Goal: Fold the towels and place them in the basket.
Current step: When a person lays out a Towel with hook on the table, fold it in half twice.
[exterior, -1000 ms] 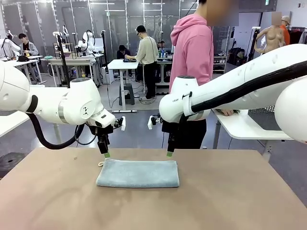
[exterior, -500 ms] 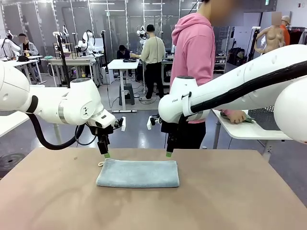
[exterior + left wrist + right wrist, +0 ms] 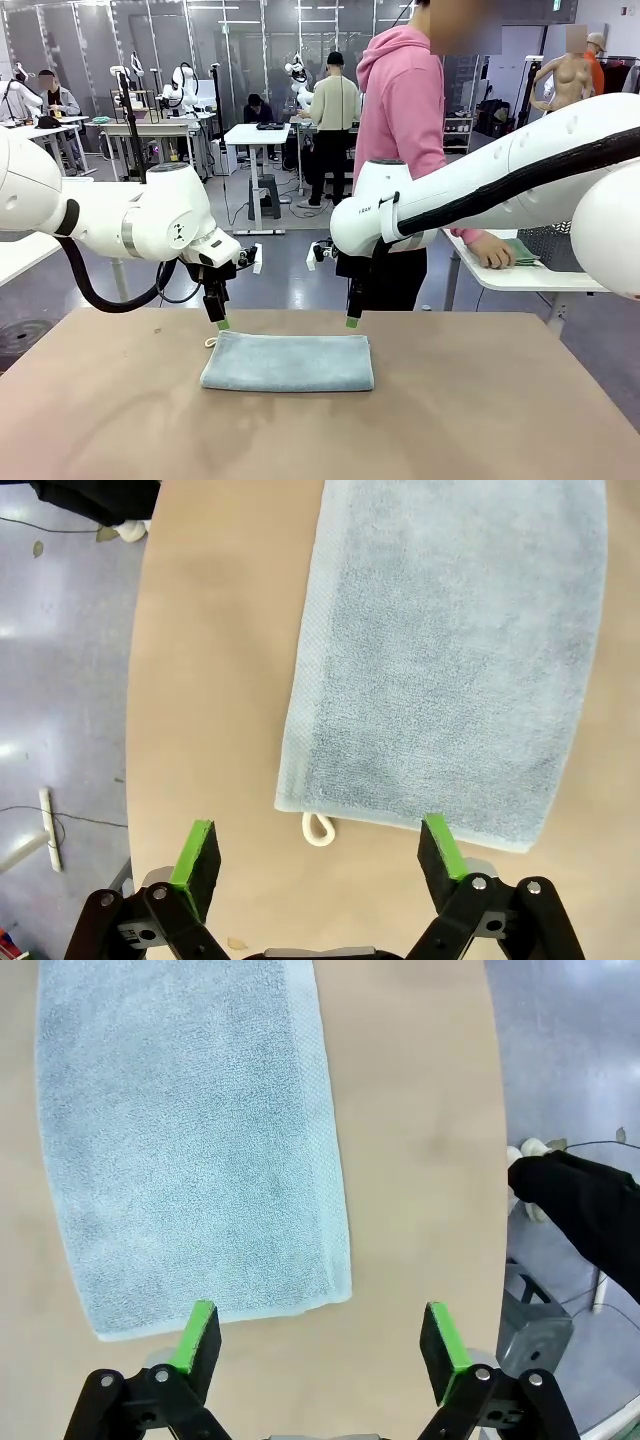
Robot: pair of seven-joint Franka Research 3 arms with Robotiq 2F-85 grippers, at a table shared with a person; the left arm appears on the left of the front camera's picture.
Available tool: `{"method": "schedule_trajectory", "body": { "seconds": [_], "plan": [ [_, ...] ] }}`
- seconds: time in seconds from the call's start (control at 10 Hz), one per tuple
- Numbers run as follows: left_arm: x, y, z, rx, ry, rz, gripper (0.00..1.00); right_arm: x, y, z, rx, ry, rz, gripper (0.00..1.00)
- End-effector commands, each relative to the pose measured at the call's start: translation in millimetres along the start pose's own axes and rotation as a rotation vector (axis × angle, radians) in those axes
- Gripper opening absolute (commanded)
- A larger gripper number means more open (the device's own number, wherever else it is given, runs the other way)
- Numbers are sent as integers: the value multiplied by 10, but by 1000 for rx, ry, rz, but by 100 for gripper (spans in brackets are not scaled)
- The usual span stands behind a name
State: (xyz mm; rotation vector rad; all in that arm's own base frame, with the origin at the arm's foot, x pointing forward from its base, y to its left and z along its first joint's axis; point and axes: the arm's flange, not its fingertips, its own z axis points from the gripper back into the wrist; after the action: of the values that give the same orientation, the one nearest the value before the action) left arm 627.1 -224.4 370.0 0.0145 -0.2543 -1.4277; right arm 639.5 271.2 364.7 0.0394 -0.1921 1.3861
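A pale grey-blue towel (image 3: 288,362) lies folded flat on the brown table, its white corner loop (image 3: 210,342) at the far left corner. My left gripper (image 3: 222,324) hangs open just above that far left corner. My right gripper (image 3: 352,322) hangs open just above the far right corner. In the left wrist view the towel (image 3: 450,660) and its loop (image 3: 318,829) lie past my open fingers (image 3: 197,857). The right wrist view has the towel (image 3: 190,1150) lying past my open green pads (image 3: 196,1335). The basket's mesh (image 3: 553,247) shows behind my right arm on the side table.
A person in a pink hoodie (image 3: 405,110) stands beyond the table's far edge, one hand (image 3: 493,252) on a green towel (image 3: 520,250) on a white side table (image 3: 520,270) at the right. Bare tabletop (image 3: 320,430) spreads around the towel.
Both arms have held still above the towel. The person's hand has shifted on the side table at the right, and a green towel now shows there.
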Motion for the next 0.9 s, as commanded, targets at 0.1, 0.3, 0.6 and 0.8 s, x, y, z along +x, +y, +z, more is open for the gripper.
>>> {"method": "schedule_trajectory", "body": {
  "seconds": [0.1, 0.3, 0.6, 0.8],
  "plan": [
    [-7, 36, -1, 8, 0, 3, 100, -22, -13, 1, -3, 4, 7, 100],
    [1, 0, 0, 0, 0, 0, 100, 0, 0, 0, 0, 0, 0, 100],
    [-316, -387, 1236, 19, -59, 239, 100, -228, 490, 629, -38, 74, -414, 100],
    [-494, -884, 1999, 83, -30, 376, 100, -348, 624, 690, -98, 75, -621, 100]
  ]
}}
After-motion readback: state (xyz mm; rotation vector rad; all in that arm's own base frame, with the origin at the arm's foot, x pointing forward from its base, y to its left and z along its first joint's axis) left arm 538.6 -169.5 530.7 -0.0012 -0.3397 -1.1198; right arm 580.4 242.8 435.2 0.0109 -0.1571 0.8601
